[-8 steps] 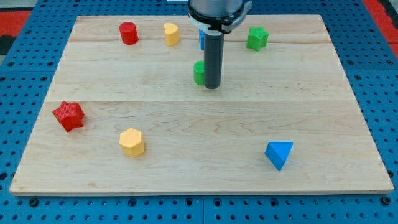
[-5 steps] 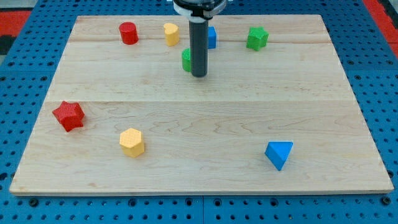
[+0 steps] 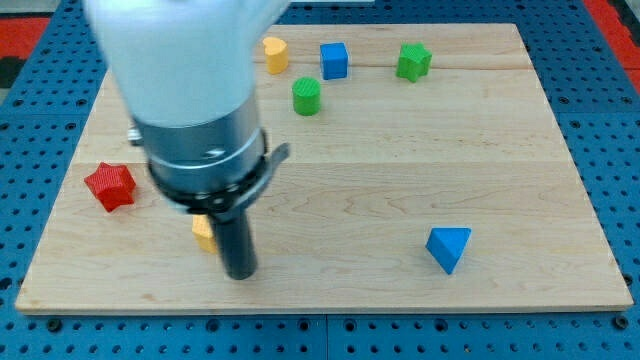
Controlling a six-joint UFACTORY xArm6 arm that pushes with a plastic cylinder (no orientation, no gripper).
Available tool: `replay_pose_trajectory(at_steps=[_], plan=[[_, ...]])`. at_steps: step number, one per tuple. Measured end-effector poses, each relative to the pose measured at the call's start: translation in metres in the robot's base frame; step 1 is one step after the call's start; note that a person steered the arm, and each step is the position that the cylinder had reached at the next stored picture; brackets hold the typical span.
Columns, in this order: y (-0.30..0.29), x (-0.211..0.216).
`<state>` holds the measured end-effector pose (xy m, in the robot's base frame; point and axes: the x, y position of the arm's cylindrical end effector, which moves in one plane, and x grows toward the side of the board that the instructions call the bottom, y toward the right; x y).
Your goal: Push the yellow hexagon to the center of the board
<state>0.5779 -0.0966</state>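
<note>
A pale wooden board lay on a blue perforated table, and it was inspected from the view's left to the view's right. A red star block sat near the left edge. Just right of it, the arm's large housing hid much of the board's left half. The yellow hexagon showed only as a sliver at the left side of the rod, low on the board and well left of centre. My tip stood just beside that block, to its right and slightly toward the view's bottom; contact could not be confirmed. The tool is a plain rod with no jaws, so it had nothing to open or close and it held nothing. Further right, near the view's top, stood a second yellow block, a green cylinder, a blue cube and a green block. A blue triangular block lay low on the right. In my judgement the task was barely begun: the hexagon remained far from the centre, and the whole push up and to the right was outstanding. From its present side the tip appeared poorly placed for that push.
</note>
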Motion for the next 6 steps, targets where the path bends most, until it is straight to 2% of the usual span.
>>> replay_pose_trajectory(at_steps=[3, 5, 6], plan=[[-0.027, -0.059], [-0.089, -0.065], [-0.092, -0.079]])
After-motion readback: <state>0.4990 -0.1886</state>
